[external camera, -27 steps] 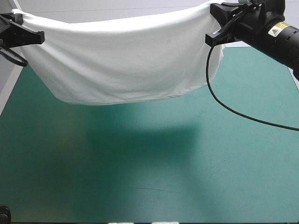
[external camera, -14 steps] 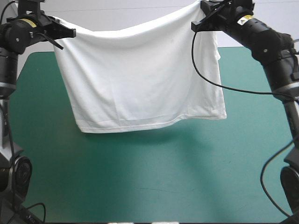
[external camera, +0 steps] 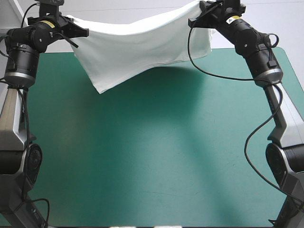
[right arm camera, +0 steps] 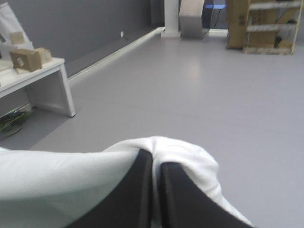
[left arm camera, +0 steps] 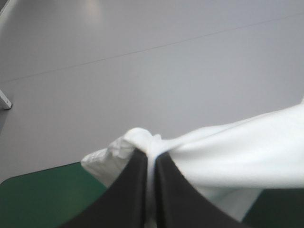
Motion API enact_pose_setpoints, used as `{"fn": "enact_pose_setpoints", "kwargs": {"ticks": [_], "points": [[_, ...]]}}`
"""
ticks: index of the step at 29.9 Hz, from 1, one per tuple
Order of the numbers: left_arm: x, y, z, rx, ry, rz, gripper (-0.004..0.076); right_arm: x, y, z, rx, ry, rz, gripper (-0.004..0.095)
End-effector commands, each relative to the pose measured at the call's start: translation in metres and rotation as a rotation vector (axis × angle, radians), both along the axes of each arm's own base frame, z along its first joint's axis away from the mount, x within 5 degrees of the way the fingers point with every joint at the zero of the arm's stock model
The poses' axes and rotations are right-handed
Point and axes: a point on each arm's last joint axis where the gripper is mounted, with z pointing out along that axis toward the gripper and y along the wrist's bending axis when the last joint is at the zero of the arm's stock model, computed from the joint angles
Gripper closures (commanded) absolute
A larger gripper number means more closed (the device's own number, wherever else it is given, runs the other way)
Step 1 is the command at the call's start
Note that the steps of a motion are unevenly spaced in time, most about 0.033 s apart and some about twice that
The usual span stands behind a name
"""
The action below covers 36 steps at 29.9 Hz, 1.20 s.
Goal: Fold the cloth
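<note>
My left hand (external camera: 84, 33) and right hand (external camera: 192, 22) pinch the T-shirt (external camera: 137, 52) high over the tabletop's (external camera: 156, 156) far edge, and its bottom has just swung up, so I think laying it flat comes next.

No legible writing anywhere.
The left arm's yellow sticker (external camera: 46, 23) and the right arm's yellow sticker (external camera: 232, 20), each near the wrist in the high view, carry marks too small to read.
</note>
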Motion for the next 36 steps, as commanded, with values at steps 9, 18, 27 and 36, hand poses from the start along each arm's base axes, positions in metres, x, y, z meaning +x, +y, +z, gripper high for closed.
{"fn": "enact_pose_setpoints", "kwargs": {"ticks": [9, 18, 27, 36], "points": [[-0.032, -0.007, -0.031, 0.021, 0.403, -0.111, 0.0703, -0.039, -0.012, -0.055, -0.21, 0.74, 0.098, 0.0921], [-0.111, -0.004, -0.113, 0.012, 0.803, -0.123, 0.0704, -0.121, -0.023, -0.11, -0.231, 1.062, 0.105, 0.0919], [-0.212, 0.009, -0.176, 0.062, 1.056, -0.043, 0.0705, -0.212, -0.041, -0.179, -0.251, 1.314, 0.093, 0.0919], [-0.237, 0.011, -0.185, 0.067, 0.985, -0.044, 0.0684, -0.25, -0.048, -0.195, -0.305, 1.322, 0.145, 0.0914]]}}
